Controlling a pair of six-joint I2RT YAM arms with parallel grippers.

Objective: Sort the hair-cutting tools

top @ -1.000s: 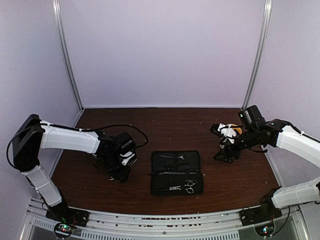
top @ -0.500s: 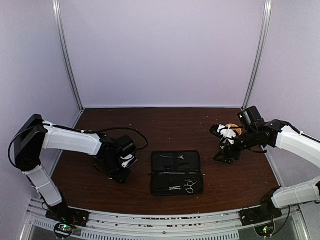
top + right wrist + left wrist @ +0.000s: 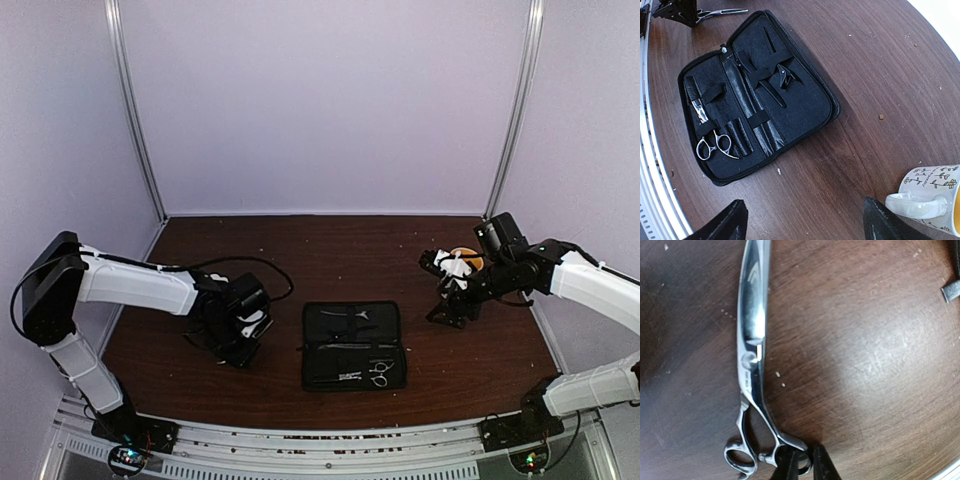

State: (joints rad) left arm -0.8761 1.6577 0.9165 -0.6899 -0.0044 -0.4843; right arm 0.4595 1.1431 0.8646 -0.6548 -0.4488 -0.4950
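Observation:
One pair of silver scissors (image 3: 752, 355) lies flat on the brown table to the left of the case. My left gripper (image 3: 804, 465) is down on it, its fingers pinched on the rim of one ring handle; it also shows in the top view (image 3: 240, 338). A second pair of silver scissors (image 3: 710, 142) is strapped in the open black zip case (image 3: 805, 107), also seen from above (image 3: 379, 373). A short black clip (image 3: 782, 75) and a thin black piece (image 3: 769, 40) sit under straps in the case's other half. My right gripper (image 3: 805, 222) is open and empty, above the table right of the case.
A white flower-patterned mug (image 3: 930, 197) with a yellow inside stands close to my right gripper's right finger, near the table's right edge (image 3: 462, 262). The case (image 3: 353, 345) lies open at the middle front. A black cable (image 3: 270, 262) loops behind the left arm.
My left gripper has shifted slightly toward the front left, staying low on the table. The right arm has barely moved.

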